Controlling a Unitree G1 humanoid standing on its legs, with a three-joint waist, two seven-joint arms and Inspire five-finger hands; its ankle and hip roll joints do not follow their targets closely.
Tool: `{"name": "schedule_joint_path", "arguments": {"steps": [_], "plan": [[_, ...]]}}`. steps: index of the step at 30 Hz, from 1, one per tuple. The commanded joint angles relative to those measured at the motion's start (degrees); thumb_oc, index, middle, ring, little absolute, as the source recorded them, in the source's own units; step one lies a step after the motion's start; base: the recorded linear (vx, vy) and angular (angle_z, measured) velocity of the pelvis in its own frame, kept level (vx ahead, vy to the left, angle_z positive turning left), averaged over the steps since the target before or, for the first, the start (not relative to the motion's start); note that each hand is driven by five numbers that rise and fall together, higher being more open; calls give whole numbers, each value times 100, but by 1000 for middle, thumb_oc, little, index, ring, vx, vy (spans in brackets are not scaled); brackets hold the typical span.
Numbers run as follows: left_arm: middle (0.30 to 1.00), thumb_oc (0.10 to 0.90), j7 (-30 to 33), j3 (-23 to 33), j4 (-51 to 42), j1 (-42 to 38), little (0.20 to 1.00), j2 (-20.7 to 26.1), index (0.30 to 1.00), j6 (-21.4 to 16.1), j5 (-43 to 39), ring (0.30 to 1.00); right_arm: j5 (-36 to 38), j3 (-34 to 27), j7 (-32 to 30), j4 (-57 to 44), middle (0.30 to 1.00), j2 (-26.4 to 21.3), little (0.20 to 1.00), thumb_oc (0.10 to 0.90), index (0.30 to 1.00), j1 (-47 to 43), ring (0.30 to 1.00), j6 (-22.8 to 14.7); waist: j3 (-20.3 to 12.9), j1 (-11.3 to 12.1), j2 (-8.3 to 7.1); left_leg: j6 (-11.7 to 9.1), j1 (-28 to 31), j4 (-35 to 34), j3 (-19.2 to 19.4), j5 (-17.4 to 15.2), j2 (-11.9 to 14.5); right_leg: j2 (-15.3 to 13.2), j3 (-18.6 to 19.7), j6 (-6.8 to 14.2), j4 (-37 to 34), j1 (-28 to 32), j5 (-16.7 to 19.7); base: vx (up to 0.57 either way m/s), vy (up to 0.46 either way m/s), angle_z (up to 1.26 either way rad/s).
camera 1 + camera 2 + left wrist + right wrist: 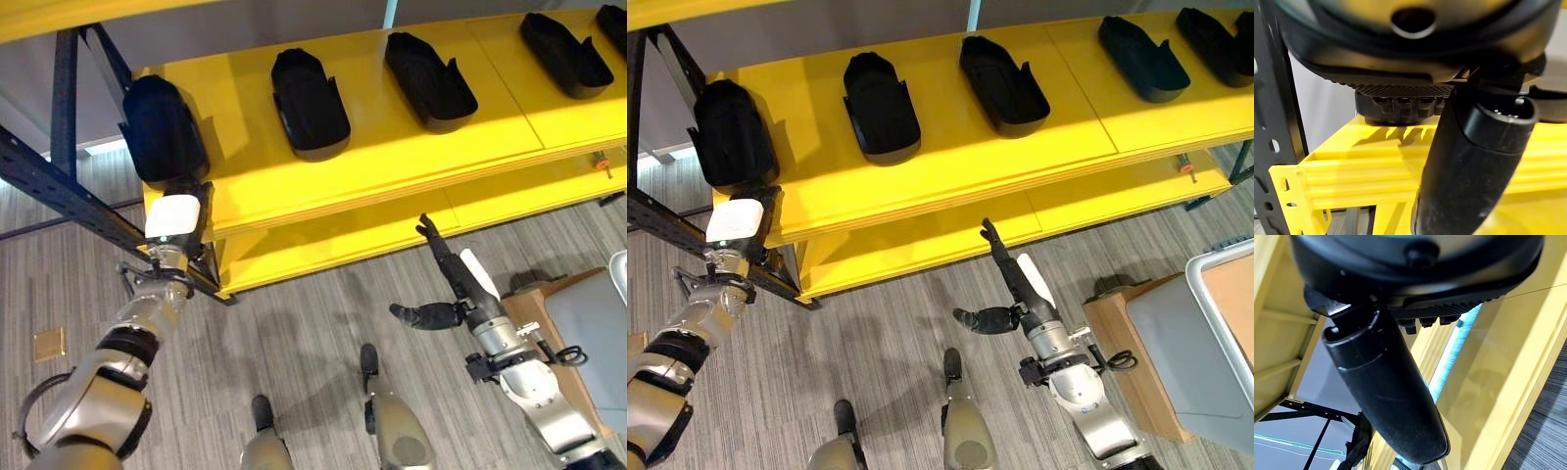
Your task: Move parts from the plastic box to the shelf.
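Observation:
Several black moulded parts lie in a row on the yellow shelf (411,147). The leftmost part (162,132) sits at the shelf's left end. My left hand (174,220), white cover on its back, is right at that part's near end. In the left wrist view bare yellow shelf shows between its thumb (1469,166) and fingers (1400,105), which hold nothing. My right hand (468,289) hangs open over the floor in front of the lower shelf, fingers straight towards the shelf. The plastic box (1215,299) stands at the far right.
A black perforated upright (59,186) runs slantwise past my left hand. The lower yellow shelf (392,235) carries a small red-tipped tool (602,164) at its right end. The box rests on a wooden stand (1117,343). A brown square plate (49,344) lies on the floor.

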Motion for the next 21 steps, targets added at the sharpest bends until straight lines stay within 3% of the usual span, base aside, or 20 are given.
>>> {"name": "schedule_joint_path", "arguments": {"steps": [1, 3, 6, 16, 17, 21], "plan": [[1000, 900, 166, 250, 407, -442, 1000, 483, 1000, 20, 137, 1000, -29, -361, -161, -416, 1000, -139, 1000, 900, 1000, -143, 1000, -519, -521, 134, -32, 10, -384, 674, -266, -214, 177, -700, 104, 511, 802, 212, -828, 5, 6, 5], [1000, 900, 133, 323, 304, -330, 1000, 480, 1000, 14, 144, 1000, -41, -374, -156, -416, 1000, -130, 1000, 900, 1000, -140, 1000, -509, -542, 135, -14, 13, -349, 640, -270, -209, 167, -703, 90, 509, 778, 249, -825, 3, 5, 5], [1000, 900, 80, 968, -355, 577, 1000, 513, 1000, -64, 140, 1000, -41, -572, -126, -329, 1000, -38, 1000, 900, 1000, -58, 1000, -433, -696, 211, 54, 34, -167, 544, -267, -222, 137, -731, 21, 494, 673, 458, -828, 5, 6, 4], [1000, 900, -128, 1724, -898, 1592, 1000, 463, 1000, -121, 120, 1000, -54, -890, -40, -166, 1000, 45, 1000, 900, 1000, 118, 1000, -327, -1036, 312, 158, 70, 144, 285, -259, -201, 96, -721, -139, 482, 461, 820, -847, 16, 0, 2], [1000, 900, -234, 2083, -1423, 2117, 1000, 273, 1000, -237, -69, 1000, -18, -979, 13, -132, 1000, 127, 1000, 900, 1000, 174, 1000, -284, -1135, 351, 175, 83, 205, 219, -263, -185, 86, -704, -178, 475, 400, 894, -848, 0, 0, 0], [1000, 900, -412, 2418, -2110, 2694, 1000, -171, 1000, -461, -551, 1000, 71, -1066, 69, -81, 1000, 255, 1000, 900, 1000, 219, 1000, -220, -1235, 388, 190, 102, 269, 138, -266, -161, 85, -681, -210, 456, 342, 965, -847, 8, -1, 2]]}}
